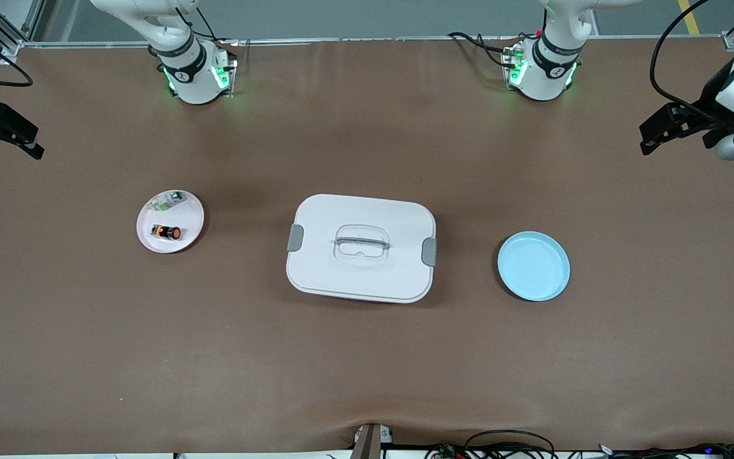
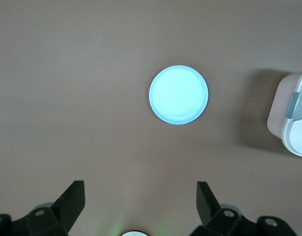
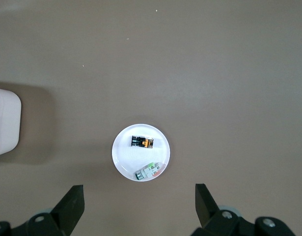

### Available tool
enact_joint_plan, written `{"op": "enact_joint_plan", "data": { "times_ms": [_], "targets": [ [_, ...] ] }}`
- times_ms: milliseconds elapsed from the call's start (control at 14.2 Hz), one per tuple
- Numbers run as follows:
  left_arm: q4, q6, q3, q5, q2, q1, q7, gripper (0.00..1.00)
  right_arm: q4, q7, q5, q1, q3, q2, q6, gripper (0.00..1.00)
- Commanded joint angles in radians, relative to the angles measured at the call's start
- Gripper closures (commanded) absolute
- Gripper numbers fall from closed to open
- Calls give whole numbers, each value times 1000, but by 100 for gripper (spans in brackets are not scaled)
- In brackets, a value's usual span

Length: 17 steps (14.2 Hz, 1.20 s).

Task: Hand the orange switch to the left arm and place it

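both tools open, high over brown table (image 1: 367, 357).

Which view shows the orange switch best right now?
The front view: the orange switch lies on its side on the pink plate, its orange cap visible. The right wrist view also shows it, from high above, beside the white-and-green component. The left wrist view does not show it.
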Motion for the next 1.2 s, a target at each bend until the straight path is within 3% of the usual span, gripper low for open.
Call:
{"op": "enact_joint_plan", "data": {
  "times_ms": [0, 846, 1128],
  "targets": [
    [14, -14, 1, -11, 3, 1, 26, 0, 1, -11, 7, -19, 12, -10, -11, 0],
    [5, -15, -1, -17, -2, -2, 23, 0, 17, -20, -5, -21, 12, 6, -11, 0],
    [9, 0, -1, -17, 15, -10, 21, 0, 37, -26, -6, -24, 12, 13, -77, 0]
  ]
}}
